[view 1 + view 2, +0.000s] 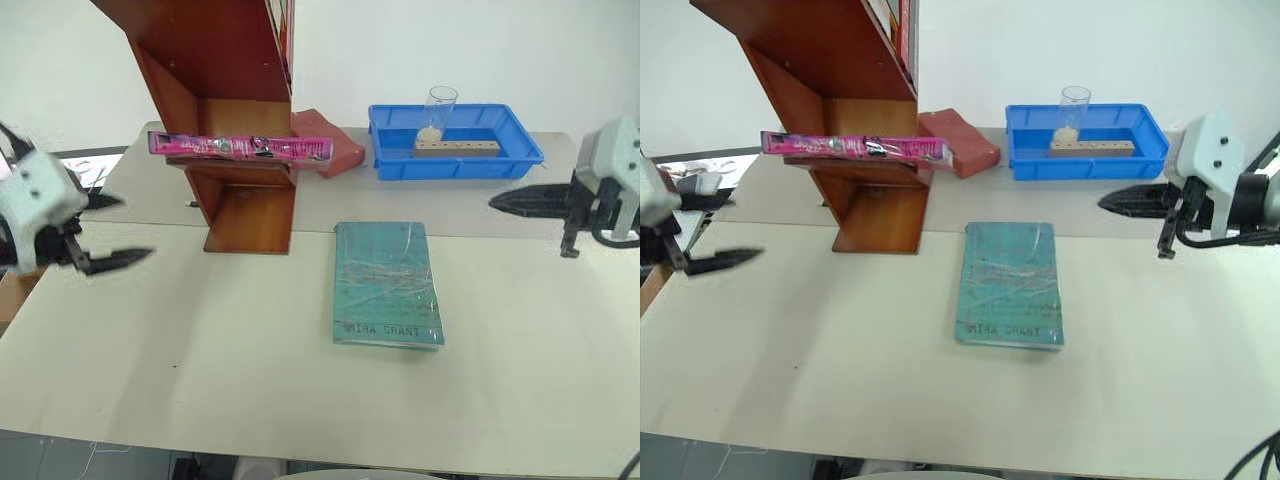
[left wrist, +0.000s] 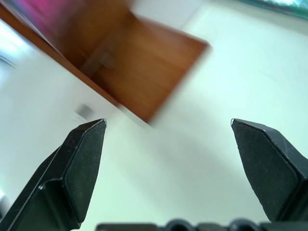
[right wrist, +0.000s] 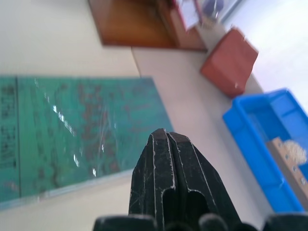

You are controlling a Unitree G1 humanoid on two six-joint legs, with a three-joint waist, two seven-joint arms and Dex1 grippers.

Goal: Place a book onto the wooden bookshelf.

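Jaws apart on left gripper [image 1: 108, 230], shut empty on right gripper [image 1: 515, 200], w/ pink book [image 1: 240, 147] lying flat on wooden bookshelf [image 1: 225, 100] board, long axis 9-to-3, at approx 1 o'clock from nearer left gripper, teal book [image 1: 386, 284] on bench [image 1: 200, 370].

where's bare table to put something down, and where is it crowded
Free: the near half of the cream table left of the teal-green book, and right of it. Crowded: the far edge, with the reddish-brown wooden bookshelf, red brick-like block and blue plastic tray.
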